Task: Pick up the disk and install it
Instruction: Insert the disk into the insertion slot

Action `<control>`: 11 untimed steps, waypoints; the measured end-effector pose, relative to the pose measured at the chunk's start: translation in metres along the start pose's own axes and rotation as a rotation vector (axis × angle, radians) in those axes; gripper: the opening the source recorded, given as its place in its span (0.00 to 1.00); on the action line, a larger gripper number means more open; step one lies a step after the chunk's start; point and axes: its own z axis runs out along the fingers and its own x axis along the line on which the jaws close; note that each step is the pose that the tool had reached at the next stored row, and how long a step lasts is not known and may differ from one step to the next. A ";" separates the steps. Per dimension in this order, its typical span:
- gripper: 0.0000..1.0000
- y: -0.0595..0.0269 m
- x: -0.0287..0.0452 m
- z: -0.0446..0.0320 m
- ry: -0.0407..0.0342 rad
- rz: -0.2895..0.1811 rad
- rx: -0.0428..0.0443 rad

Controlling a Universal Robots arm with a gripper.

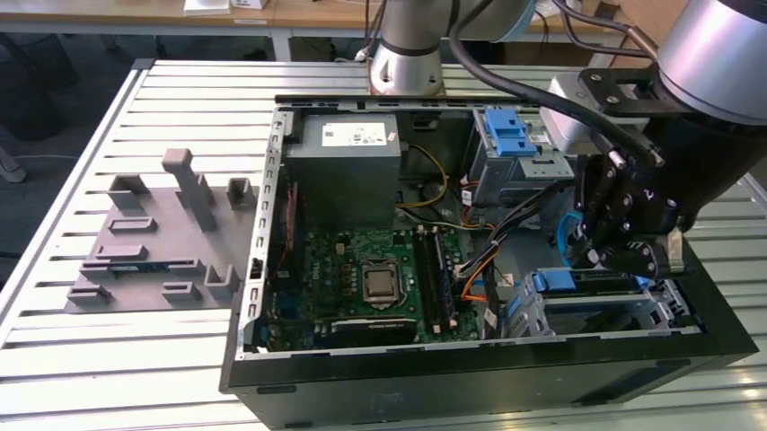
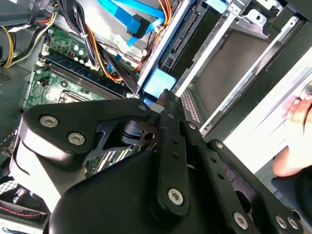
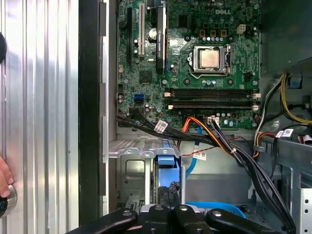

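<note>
The disk (image 1: 563, 281) stands on edge in the drive cage (image 1: 527, 316), in the computer case's (image 1: 480, 386) front corner toward the exterior view's right. The jaws are closed together, gripping nothing, with their tips at its blue bracket.

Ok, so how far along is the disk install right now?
Looks done: the disk is already in the drive cage at a corner of the open computer case, with the end of its blue bracket showing. In hand: the gripper is right over that bracket end, close enough that it may be touching. Left: I cannot tell whether the disk is fully seated.
</note>
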 end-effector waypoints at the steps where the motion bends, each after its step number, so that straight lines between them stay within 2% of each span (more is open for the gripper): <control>1: 0.11 0.0000 0.0000 0.0007 0.0000 0.000 0.0000; 7: 0.11 -0.0004 0.0000 0.0034 0.0002 0.000 0.0000; 11: 0.11 -0.0068 -0.0001 0.0047 -0.0001 0.000 0.0000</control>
